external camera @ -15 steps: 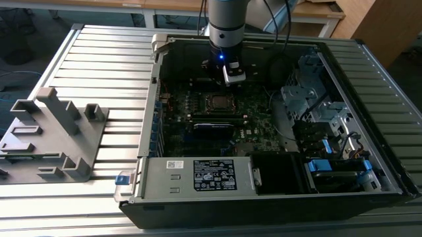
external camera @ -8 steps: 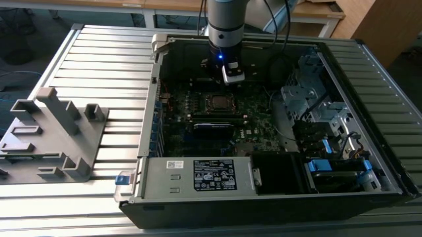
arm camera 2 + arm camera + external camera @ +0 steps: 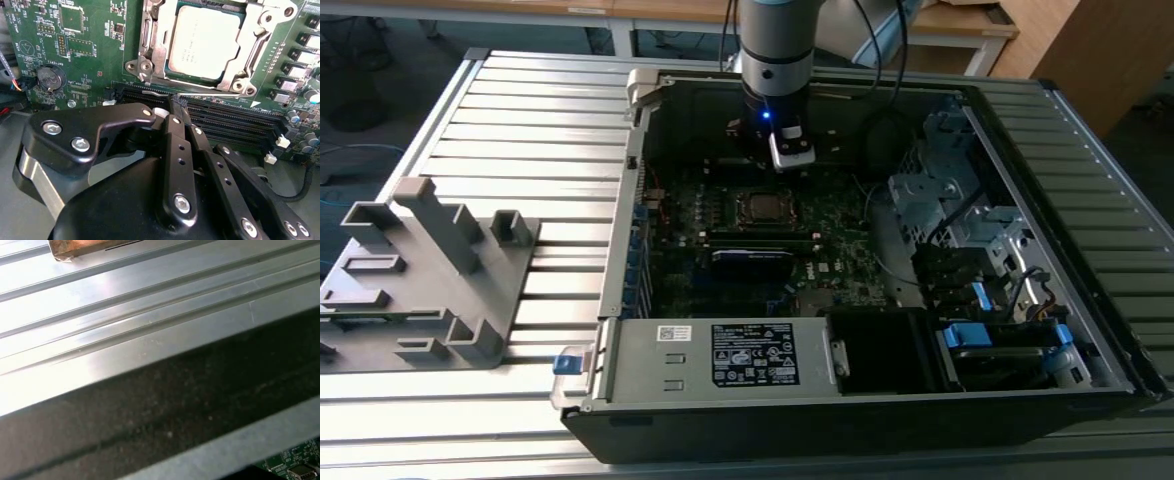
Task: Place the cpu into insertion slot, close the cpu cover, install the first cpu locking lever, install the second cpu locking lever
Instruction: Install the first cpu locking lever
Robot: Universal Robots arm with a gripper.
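Observation:
The cpu (image 3: 202, 40), a flat square with a dull silvery top, lies in its socket on the green motherboard (image 3: 85, 55). The cpu cover (image 3: 159, 45), a silvery metal frame, lies down around it, with thin lever rods (image 3: 257, 47) along its sides. My gripper (image 3: 176, 106) hovers beside the socket, over the black memory slots (image 3: 225, 120), with its black fingers shut together and nothing between them. In the exterior view the gripper (image 3: 790, 158) hangs inside the open computer case just behind the socket with the cpu (image 3: 765, 207).
The case walls (image 3: 634, 200) ring the board. A power supply box (image 3: 720, 355) sits at the front, and drive cages with cables (image 3: 947, 200) are at the exterior view's right. A grey fixture (image 3: 427, 270) stands on the slatted table (image 3: 150, 305) at the exterior view's left.

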